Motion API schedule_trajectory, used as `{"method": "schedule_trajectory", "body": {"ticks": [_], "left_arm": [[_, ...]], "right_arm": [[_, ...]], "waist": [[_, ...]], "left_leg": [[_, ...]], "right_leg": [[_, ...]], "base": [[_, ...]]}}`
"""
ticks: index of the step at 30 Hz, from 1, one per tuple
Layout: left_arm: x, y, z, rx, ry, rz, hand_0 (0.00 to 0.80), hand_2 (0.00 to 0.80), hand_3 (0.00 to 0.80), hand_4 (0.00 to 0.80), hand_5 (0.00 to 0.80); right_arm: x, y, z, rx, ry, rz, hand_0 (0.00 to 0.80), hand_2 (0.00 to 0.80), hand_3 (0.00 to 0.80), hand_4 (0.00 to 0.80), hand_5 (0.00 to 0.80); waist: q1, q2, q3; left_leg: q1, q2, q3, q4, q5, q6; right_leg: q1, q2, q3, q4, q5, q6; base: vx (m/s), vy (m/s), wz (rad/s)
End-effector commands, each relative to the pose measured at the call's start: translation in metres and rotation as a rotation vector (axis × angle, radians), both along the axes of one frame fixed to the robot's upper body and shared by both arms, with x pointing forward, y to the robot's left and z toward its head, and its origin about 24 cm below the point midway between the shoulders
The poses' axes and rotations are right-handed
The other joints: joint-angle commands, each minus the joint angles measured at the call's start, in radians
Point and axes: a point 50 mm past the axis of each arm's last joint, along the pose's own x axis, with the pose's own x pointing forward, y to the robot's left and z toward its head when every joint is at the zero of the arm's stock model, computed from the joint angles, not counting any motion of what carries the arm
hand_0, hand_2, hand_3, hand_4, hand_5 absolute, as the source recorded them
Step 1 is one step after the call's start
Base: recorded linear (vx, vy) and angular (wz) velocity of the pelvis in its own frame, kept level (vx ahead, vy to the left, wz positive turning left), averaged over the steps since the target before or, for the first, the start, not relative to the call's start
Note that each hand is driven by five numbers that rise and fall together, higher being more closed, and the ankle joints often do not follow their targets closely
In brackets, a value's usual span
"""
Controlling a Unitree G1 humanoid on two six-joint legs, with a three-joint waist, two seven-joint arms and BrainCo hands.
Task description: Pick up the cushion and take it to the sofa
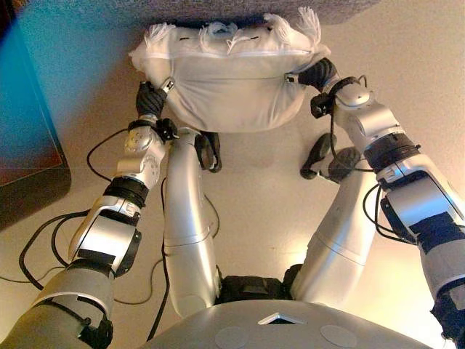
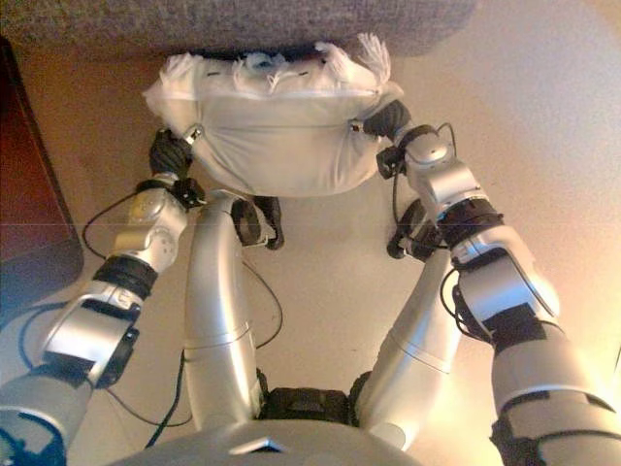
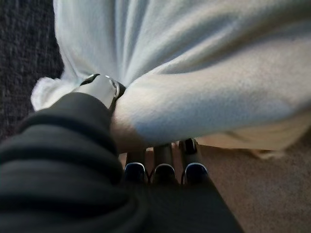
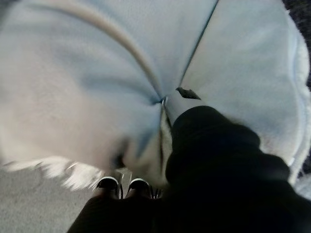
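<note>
A white cushion (image 1: 225,87) with tufted corners hangs between my two hands, above the beige floor and right against the front edge of the grey sofa (image 1: 218,9). My left hand (image 1: 151,99) grips its left side: in the left wrist view the thumb presses into the cloth and the fingers (image 3: 164,170) curl under the cushion (image 3: 194,73). My right hand (image 1: 318,73) grips the right side: in the right wrist view the cushion (image 4: 73,97) bunches at the hand (image 4: 218,160), with the fingers (image 4: 138,187) underneath. The cushion's far edge touches or overlaps the sofa front.
A dark piece of furniture (image 1: 25,131) stands on the left, close to my left arm. Beige carpet (image 1: 407,58) spreads to the right of the sofa.
</note>
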Motion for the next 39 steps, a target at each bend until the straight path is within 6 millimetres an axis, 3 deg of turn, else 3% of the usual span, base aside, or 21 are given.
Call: {"method": "schedule_trajectory", "body": {"ticks": [1,9,13,17,25,26,29,35,39], "left_arm": [[0.002,-0.041,0.039,-0.026,-0.232,-0.190,0.800,0.800,0.800,0.800,0.800],[-0.013,-0.047,0.033,-0.039,-0.320,-0.155,0.800,0.800,0.800,0.800,0.800],[-0.023,-0.049,0.034,-0.087,-0.375,-0.126,0.800,0.800,0.800,0.800,0.800],[-0.032,-0.048,0.034,-0.064,-0.401,-0.124,0.800,0.800,0.800,0.800,0.800],[-0.065,-0.029,0.000,-0.040,-0.281,-0.155,0.800,0.800,0.800,0.800,0.800],[-0.066,-0.029,-0.003,-0.038,-0.267,-0.155,0.800,0.800,0.800,0.800,0.800],[-0.068,-0.028,-0.014,-0.048,-0.199,-0.159,0.800,0.800,0.800,0.800,0.800],[-0.071,-0.021,-0.028,-0.061,-0.132,-0.122,0.800,0.800,0.800,0.800,0.800],[-0.082,-0.016,-0.042,-0.074,-0.069,-0.116,0.800,0.800,0.800,0.800,0.800]], "right_arm": [[-0.009,0.037,0.020,0.130,-0.106,0.187,0.800,0.800,0.800,0.800,0.800],[-0.023,0.029,0.006,0.304,-0.195,0.180,0.800,0.800,0.800,0.800,0.800],[-0.039,0.022,-0.001,0.388,-0.287,0.175,0.800,0.800,0.800,0.800,0.800],[-0.056,0.013,-0.005,0.489,-0.349,0.176,0.800,0.800,0.800,0.800,0.800],[-0.102,-0.016,-0.058,0.583,-0.287,0.050,0.800,0.800,0.800,0.800,0.800],[-0.104,-0.018,-0.063,0.595,-0.267,0.037,0.800,0.800,0.800,0.800,0.800],[-0.107,-0.022,-0.078,0.676,-0.188,0.000,0.800,0.800,0.800,0.800,0.800],[-0.110,-0.024,-0.086,0.591,-0.177,-0.063,0.800,0.800,0.800,0.800,0.800],[-0.119,-0.024,-0.100,0.617,-0.099,-0.066,0.800,0.800,0.800,0.800,0.800]], "waist": [[-0.005,0.058,-0.012],[-0.023,0.047,-0.012],[-0.031,0.031,-0.012],[-0.034,0.015,-0.012],[-0.017,-0.028,-0.111],[-0.018,-0.039,-0.123],[-0.014,-0.056,-0.162],[-0.018,-0.076,-0.254],[-0.008,-0.085,-0.330]], "left_leg": [[0.045,0.029,0.004,-0.093,0.038,-0.038],[0.181,0.044,0.015,-0.217,0.056,-0.063],[0.338,0.033,0.041,-0.355,0.072,-0.074],[0.502,0.018,0.058,-0.504,0.096,-0.067],[0.916,-0.049,0.085,-0.867,0.161,-0.039],[0.944,-0.063,0.088,-0.910,0.198,-0.031],[1.051,-0.078,0.090,-1.007,0.225,-0.029],[1.226,-0.070,0.107,-1.190,0.292,-0.041],[1.327,-0.074,0.113,-1.255,0.296,-0.047]], "right_leg": [[0.054,0.013,0.052,-0.148,0.129,-0.013],[0.183,0.040,0.027,-0.258,0.157,0.003],[0.337,0.041,-0.013,-0.382,0.201,0.031],[0.499,0.027,-0.057,-0.516,0.234,0.055],[0.919,0.005,-0.187,-0.898,0.314,0.083],[0.956,0.002,-0.204,-0.958,0.349,0.075],[1.073,0.019,-0.238,-1.066,0.368,0.084],[1.259,0.080,-0.271,-1.244,0.383,0.094],[1.373,0.128,-0.284,-1.340,0.374,0.094]], "base": [[-0.005,-0.044,0.02],[-0.010,0.015,-0.03],[-0.017,0.025,-0.13],[0.029,-0.023,-0.08],[0.224,-0.069,0.05],[0.080,-0.086,-0.01],[0.098,-0.098,-0.02],[0.086,-0.081,-0.11],[0.152,-0.077,-0.10]]}}
